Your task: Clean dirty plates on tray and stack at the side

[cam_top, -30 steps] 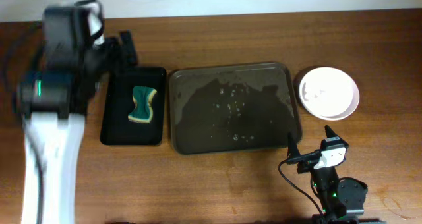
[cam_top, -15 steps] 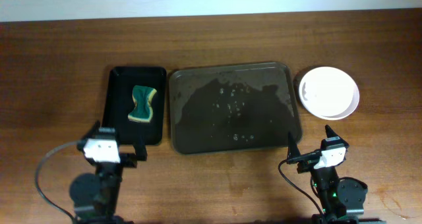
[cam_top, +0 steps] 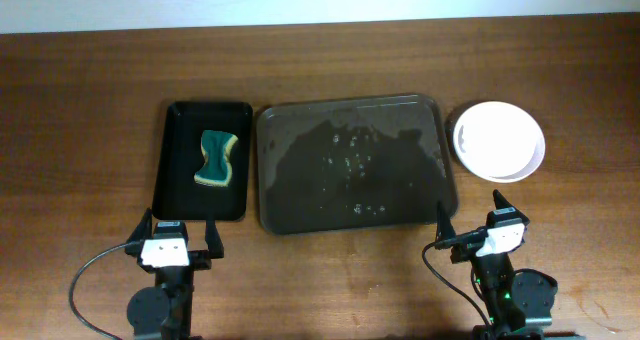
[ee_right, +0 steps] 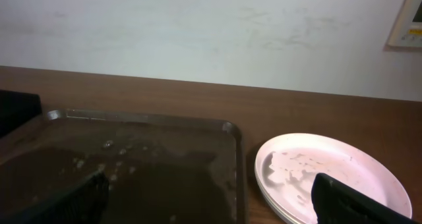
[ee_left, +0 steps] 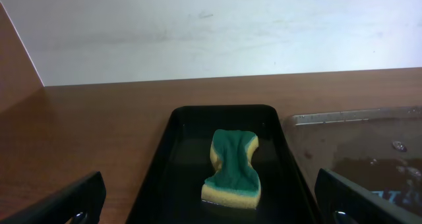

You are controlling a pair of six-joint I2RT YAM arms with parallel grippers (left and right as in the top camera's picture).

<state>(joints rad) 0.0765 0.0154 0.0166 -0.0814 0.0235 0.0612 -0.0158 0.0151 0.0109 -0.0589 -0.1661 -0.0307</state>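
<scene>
The white plates (cam_top: 499,139) sit stacked on the wood tabletop just right of the dark brown tray (cam_top: 355,163); the stack also shows wet in the right wrist view (ee_right: 330,178). The tray holds only water drops and also shows in the right wrist view (ee_right: 145,165). My left gripper (cam_top: 179,239) is open and empty at the front left, near the front end of a small black tray. My right gripper (cam_top: 470,223) is open and empty at the front right, in front of the tray's right corner. Both sets of fingers show spread wide in the left wrist view (ee_left: 211,201) and the right wrist view (ee_right: 211,201).
A small black tray (cam_top: 202,160) left of the brown tray holds a green and yellow sponge (cam_top: 217,159), also seen in the left wrist view (ee_left: 233,168). Bare wood tabletop (cam_top: 90,110) surrounds everything. A white wall runs along the back.
The left arm has swung back from above the black tray to its place at the front left edge, gripper open. The right arm and the plates have not moved.
</scene>
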